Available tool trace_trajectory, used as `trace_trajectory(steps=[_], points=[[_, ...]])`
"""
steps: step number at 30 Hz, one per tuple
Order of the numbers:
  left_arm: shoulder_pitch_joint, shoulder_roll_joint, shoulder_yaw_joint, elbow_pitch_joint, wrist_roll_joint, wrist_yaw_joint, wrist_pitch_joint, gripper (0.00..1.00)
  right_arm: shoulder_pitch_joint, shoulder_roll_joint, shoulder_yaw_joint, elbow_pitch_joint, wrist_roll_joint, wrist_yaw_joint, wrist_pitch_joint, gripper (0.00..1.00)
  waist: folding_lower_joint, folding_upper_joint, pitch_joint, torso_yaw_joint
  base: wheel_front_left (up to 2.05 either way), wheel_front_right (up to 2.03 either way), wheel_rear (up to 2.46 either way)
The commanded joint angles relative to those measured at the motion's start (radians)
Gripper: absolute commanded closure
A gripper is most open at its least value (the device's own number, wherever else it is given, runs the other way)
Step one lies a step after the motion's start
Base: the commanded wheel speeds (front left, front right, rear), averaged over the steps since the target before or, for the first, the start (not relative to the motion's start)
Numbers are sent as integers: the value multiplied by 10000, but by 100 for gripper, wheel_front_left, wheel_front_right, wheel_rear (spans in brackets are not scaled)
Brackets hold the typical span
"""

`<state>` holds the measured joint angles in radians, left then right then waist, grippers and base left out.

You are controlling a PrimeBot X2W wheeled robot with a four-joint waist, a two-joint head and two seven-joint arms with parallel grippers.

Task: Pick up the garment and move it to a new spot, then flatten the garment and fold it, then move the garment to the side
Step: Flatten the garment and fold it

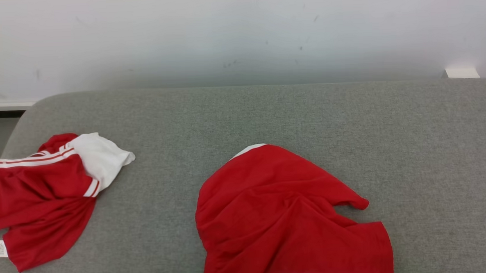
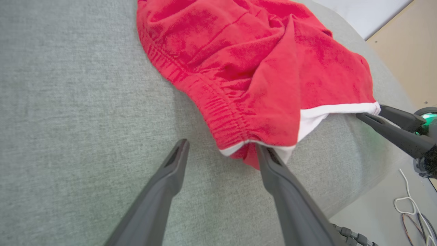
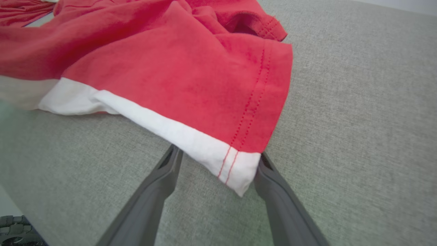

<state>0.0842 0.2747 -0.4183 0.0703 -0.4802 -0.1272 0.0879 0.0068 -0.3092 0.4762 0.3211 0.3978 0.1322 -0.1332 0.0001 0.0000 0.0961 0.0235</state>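
Trouble is brewing: the crumpled garment (image 1: 287,208) is lying at the near edge of the grey cushion (image 1: 266,111), left gripper (image 2: 220,150) and right gripper (image 3: 218,155) gaping wide at its white hem (image 3: 191,136), each possibly pinching just one loose layer and losing it.

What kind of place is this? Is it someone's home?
Probably an indoor room, maybe a robot test room, not surely a home: a grey padded couch against a bare white wall, a red garment on it, and loose wires on the floor.
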Motion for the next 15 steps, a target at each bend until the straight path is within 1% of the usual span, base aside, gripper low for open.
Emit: trace_trajectory(steps=[1, 5, 12, 13, 15], points=[[78, 128, -112, -107, -215, -23, 103, 0, -103, 4, 30, 10, 88, -29, -38, 0, -1, 0, 5, -7, 0, 0, 0], [87, 251, -273, -303, -592, -28, 194, 0, -172, 0, 87, 26, 144, -29, -72, 0, -1, 0, 26, -44, 0, 0, 0], [-279, 248, -433, -178, -714, -31, -72, 0, -286, 38, 184, 171, 180, -29, -168, 0, -1, 0, 130, -81, 0, 0, 0], [-326, 252, -495, -145, -752, -31, -87, 2, -317, 53, 214, 191, 189, -29, -157, 0, -1, 0, 154, -95, 0, 0, 0], [-444, 251, -619, -81, -793, -32, -132, 17, -393, 74, 272, 252, 213, -29, -141, 0, -1, 0, 201, -121, 0, 0, 0]])
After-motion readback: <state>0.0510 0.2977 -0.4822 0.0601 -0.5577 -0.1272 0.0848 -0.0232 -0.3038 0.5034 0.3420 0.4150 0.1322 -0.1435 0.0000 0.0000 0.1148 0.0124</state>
